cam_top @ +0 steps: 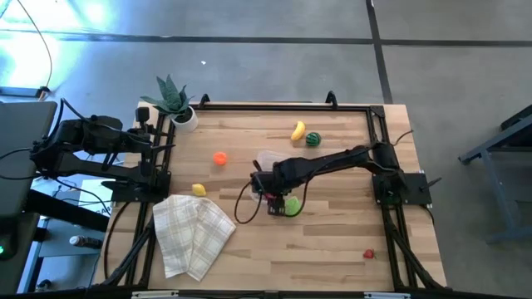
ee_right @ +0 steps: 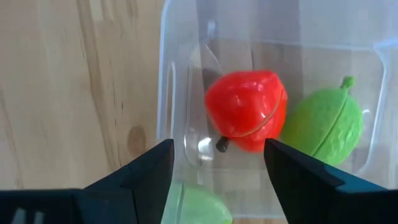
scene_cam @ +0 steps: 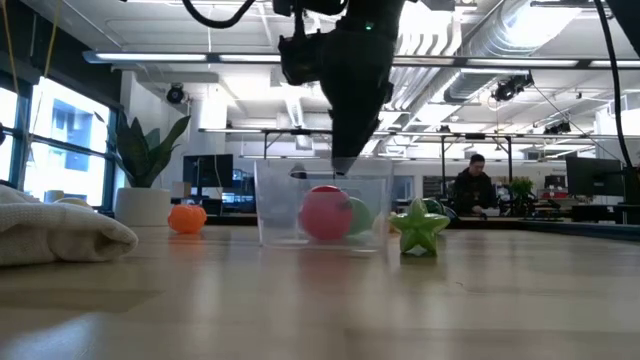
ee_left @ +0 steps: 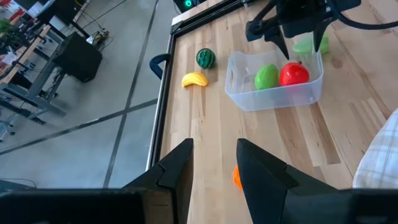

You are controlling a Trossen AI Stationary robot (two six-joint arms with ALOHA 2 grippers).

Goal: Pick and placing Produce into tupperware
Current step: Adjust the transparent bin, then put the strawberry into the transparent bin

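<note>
The clear tupperware (ee_left: 249, 98) (cam_top: 266, 159) (scene_cam: 272, 205) stands mid-table. It holds a red apple (ee_right: 245, 112) (ee_left: 293, 73) and a light green fruit (ee_right: 326, 127) (ee_left: 266, 77). My right gripper (ee_right: 217, 146) (cam_top: 277, 198) (ee_left: 287, 46) (scene_cam: 345, 165) hangs open just above the tub, pointing down, and holds nothing. A light green star fruit (cam_top: 293, 205) (scene_cam: 420, 228) lies on the table against the tub's right side. Loose on the table are a banana (cam_top: 298, 130), a striped melon (cam_top: 312, 139), an orange piece (cam_top: 219, 158), a yellow piece (cam_top: 199, 189) and a red piece (cam_top: 369, 254). My left gripper (ee_left: 214, 168) (cam_top: 156, 143) waits open at the left edge.
A checked folded cloth (cam_top: 193, 232) lies near the left near corner, and a potted plant (cam_top: 176, 104) stands at the far left corner. A black frame rail (cam_top: 283, 106) runs along the table's edges. A person (scene_cam: 475, 185) sits in the room beyond.
</note>
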